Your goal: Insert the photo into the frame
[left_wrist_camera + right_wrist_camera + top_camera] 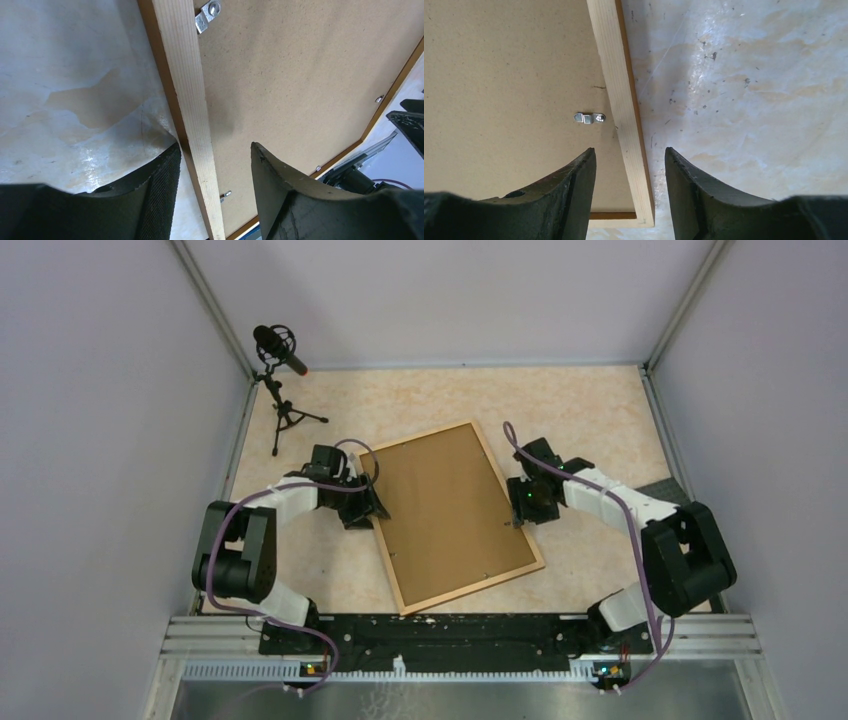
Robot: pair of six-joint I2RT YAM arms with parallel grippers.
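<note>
The light wood frame (pixel 473 589) lies back side up and tilted in the middle of the table. A plain brown backing board (pixel 450 510) fills it, held by small metal tabs (pixel 590 118). The photo is not visible in any view. My left gripper (pixel 372 502) is open and straddles the frame's left rail (pixel 187 90), one finger outside it and one over the board (pixel 300 75). My right gripper (pixel 518 512) is open and straddles the right rail (pixel 616 75) near a corner, empty.
A black microphone on a small tripod (pixel 280 350) stands at the back left. Grey walls enclose the beige table (pixel 590 410) on three sides. A black rail (pixel 460 625) runs along the near edge by the arm bases.
</note>
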